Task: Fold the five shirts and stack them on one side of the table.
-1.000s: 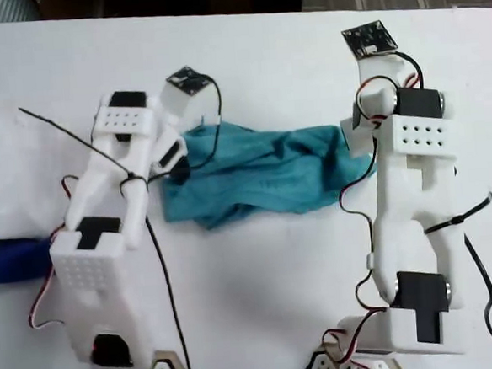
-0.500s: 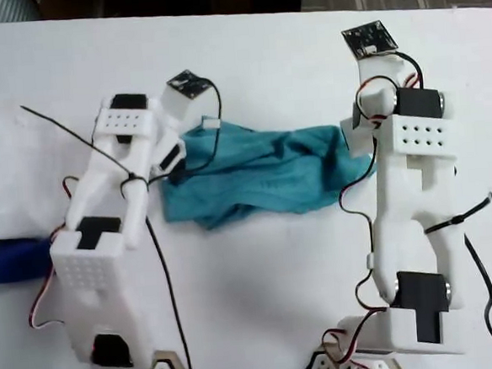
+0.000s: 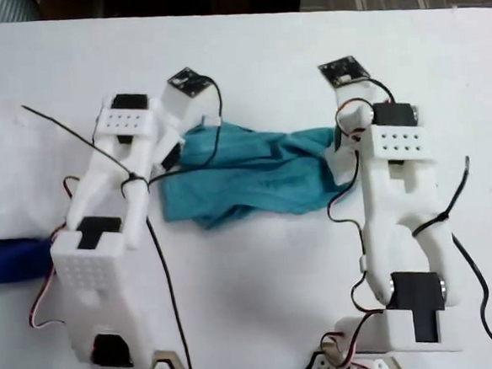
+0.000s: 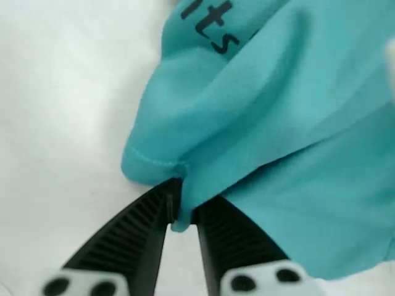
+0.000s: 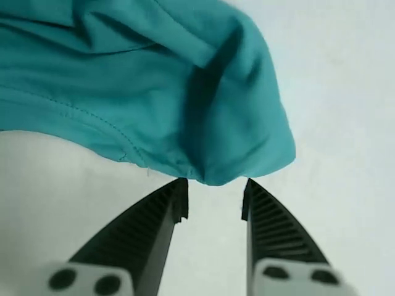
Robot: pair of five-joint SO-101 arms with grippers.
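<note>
1. the teal shirt (image 3: 253, 171) lies bunched on the white desk (image 3: 263, 301). it begins right at the wrist of the left arm (image 3: 112, 202) and runs straight away from it to the right arm (image 3: 399, 199), so its long axis spans the gap between the two arms.
2. the left jaws are closed on the shirt. in the left wrist view they pinch a fold at a stitched hem corner, with the rest of the cloth spreading out beyond the tips.
3. the right jaws stand open with nothing between them. in the right wrist view the rounded end of the shirt farthest from the left arm sits just past the tips, lined up with the gap but not yet inside it.
4. my reading is that the coming move turns on that end: it lies dead ahead of the right jaws, and a short advance before closing should take it.
5. against half a second ago, the right arm has shifted toward the left arm, and the shirt's end on that side has drawn in with it. the left arm has kept its place and its hold.
6. a dark blue cloth (image 3: 11, 260) lies on the side of the left arm away from the shirt.
</note>
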